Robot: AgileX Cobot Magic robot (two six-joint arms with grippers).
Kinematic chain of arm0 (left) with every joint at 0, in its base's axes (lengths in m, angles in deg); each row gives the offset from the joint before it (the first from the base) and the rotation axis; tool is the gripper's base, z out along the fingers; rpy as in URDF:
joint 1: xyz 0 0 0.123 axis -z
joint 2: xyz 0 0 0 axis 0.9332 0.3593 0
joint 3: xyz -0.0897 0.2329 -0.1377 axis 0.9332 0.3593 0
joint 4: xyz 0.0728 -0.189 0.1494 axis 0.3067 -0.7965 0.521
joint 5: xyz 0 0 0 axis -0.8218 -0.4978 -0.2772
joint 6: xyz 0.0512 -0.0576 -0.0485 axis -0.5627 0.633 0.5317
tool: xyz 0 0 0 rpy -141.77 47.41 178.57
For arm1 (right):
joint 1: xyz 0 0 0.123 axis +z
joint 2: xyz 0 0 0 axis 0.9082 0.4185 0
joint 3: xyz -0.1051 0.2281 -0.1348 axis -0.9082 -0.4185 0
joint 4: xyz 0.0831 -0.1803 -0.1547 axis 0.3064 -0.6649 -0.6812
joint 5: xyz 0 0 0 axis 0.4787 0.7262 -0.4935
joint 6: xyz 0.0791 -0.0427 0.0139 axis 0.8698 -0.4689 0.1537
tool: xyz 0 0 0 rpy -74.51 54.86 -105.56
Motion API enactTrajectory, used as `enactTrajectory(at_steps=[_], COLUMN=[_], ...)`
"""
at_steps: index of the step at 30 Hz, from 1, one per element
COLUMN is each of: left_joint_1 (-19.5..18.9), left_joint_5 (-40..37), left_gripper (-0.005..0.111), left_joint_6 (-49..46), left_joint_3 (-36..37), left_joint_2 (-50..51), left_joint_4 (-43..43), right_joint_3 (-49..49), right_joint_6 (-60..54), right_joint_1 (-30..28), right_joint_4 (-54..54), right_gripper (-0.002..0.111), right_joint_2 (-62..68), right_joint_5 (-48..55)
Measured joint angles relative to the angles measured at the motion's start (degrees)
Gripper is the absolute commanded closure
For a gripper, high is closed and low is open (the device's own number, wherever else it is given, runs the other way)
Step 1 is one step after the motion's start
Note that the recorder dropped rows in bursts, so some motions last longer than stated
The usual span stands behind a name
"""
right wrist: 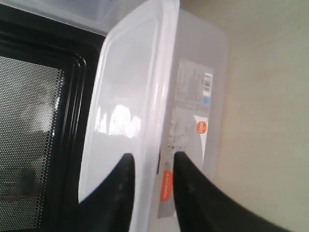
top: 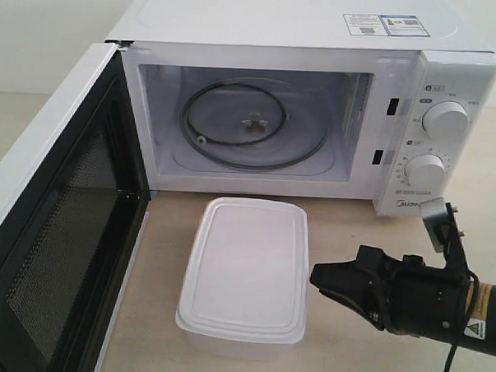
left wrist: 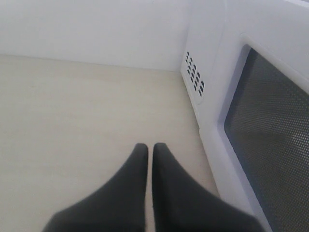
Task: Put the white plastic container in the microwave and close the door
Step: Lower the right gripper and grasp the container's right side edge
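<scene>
Your right gripper (top: 320, 280) was apart, just short of the white plastic container (top: 246, 264) at its rim, still opening | container sat on worktop (top: 353, 232) before open microwave (top: 280, 23) | left gripper (left wrist: 150, 152) was together, idle outside the door (top: 57, 227).

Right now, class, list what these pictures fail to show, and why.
Contents of the white plastic container: exterior view, lid covers them.
Print on the label: right wrist view, too small.
Lower corner of the door: exterior view, frame edge.
The left gripper: outside exterior view.
</scene>
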Motion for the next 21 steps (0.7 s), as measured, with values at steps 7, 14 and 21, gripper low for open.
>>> enactTrajectory(at_steps=[7,14,21], left_joint_1=[0.00,0.00,0.00], left_joint_5=[0.00,0.00,0.00], left_gripper=[0.102,0.102,0.102], left_joint_6=[0.00,0.00,0.00], left_joint_3=[0.00,0.00,0.00], left_joint_2=[0.00,0.00,0.00], left_joint_4=[0.00,0.00,0.00], right_joint_3=[10.39,17.57,17.96], right_joint_6=[19.81,29.74,30.66], right_joint_1=[0.00,0.00,0.00], right_joint_4=[-19.21,-29.78,-31.25], right_gripper=[0.066,0.066,0.067], right_joint_2=[0.00,0.00,0.00], right_joint_5=[6.24,10.22,11.68])
